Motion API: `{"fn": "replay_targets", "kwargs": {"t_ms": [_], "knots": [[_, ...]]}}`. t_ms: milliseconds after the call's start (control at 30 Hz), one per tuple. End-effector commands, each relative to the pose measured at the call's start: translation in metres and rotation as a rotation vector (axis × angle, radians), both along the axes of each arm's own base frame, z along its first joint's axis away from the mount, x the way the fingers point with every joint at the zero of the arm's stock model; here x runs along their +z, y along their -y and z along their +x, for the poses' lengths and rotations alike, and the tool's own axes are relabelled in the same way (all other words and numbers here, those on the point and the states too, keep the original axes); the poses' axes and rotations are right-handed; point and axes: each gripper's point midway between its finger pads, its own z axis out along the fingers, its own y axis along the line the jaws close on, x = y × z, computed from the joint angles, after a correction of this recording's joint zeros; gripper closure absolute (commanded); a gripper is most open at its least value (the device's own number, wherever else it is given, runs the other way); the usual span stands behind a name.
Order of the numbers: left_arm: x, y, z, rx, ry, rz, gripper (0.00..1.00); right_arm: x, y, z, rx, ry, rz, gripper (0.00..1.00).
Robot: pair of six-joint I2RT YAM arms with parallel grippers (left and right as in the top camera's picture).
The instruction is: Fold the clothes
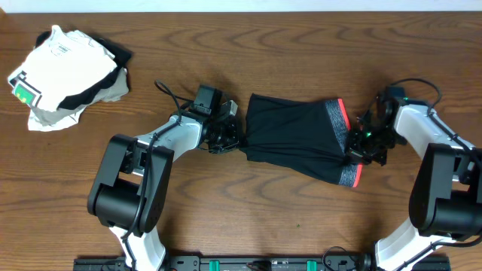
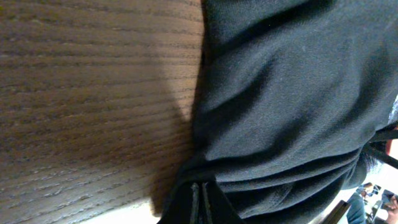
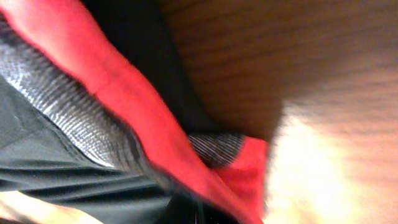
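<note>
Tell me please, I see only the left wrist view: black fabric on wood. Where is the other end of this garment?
Observer: The right gripper pinches the black shorts at the grey waistband, edged in red-orange.
Operator: Do the shorts lie flat?
Observer: No, they stretch between both grippers, gathered into folds at the left gripper.
Operator: Is anything else nearby?
Observer: A white garment with a green tag lies crumpled at the far left corner of the table.

Black clothes (image 1: 290,135), grey waistband (image 1: 333,114) edged red-orange
</note>
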Motion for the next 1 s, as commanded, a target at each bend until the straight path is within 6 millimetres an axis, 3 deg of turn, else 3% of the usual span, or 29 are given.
{"fn": "replay_targets", "kwargs": {"t_ms": [0, 300, 333, 367, 400, 467, 533, 633, 867, 967], "knots": [[0.009, -0.007, 0.004, -0.012, 0.054, 0.020, 0.94, 0.019, 0.018, 0.020, -0.015, 0.032, -0.068, 0.99], [0.062, -0.005, 0.015, -0.020, 0.212, -0.011, 0.93, 0.091, 0.027, 0.054, 0.037, 0.108, -0.102, 0.98], [0.063, -0.007, 0.017, -0.014, 0.222, -0.001, 0.87, 0.096, 0.030, 0.057, 0.037, 0.116, -0.116, 0.94], [0.063, -0.008, 0.018, -0.010, 0.229, 0.009, 0.77, 0.100, 0.032, 0.059, 0.036, 0.124, -0.125, 0.87], [0.062, -0.010, 0.019, -0.004, 0.233, 0.020, 0.59, 0.102, 0.033, 0.060, 0.035, 0.130, -0.125, 0.76], [0.061, -0.012, 0.022, 0.002, 0.242, 0.034, 0.26, 0.102, 0.033, 0.061, 0.034, 0.132, -0.126, 0.42], [0.061, -0.012, 0.023, 0.004, 0.249, 0.039, 0.17, 0.102, 0.033, 0.061, 0.034, 0.130, -0.125, 0.03], [0.062, -0.012, 0.026, -0.017, 0.281, 0.044, 0.01, 0.102, 0.033, 0.061, 0.033, 0.131, -0.125, 0.01], [0.054, -0.019, 0.036, -0.006, 0.289, 0.042, 0.02, 0.101, 0.033, 0.062, 0.035, 0.135, -0.125, 0.01], [0.046, -0.012, 0.036, -0.023, 0.269, -0.012, 0.02, 0.101, 0.033, 0.063, 0.035, 0.140, -0.126, 0.01]]}}
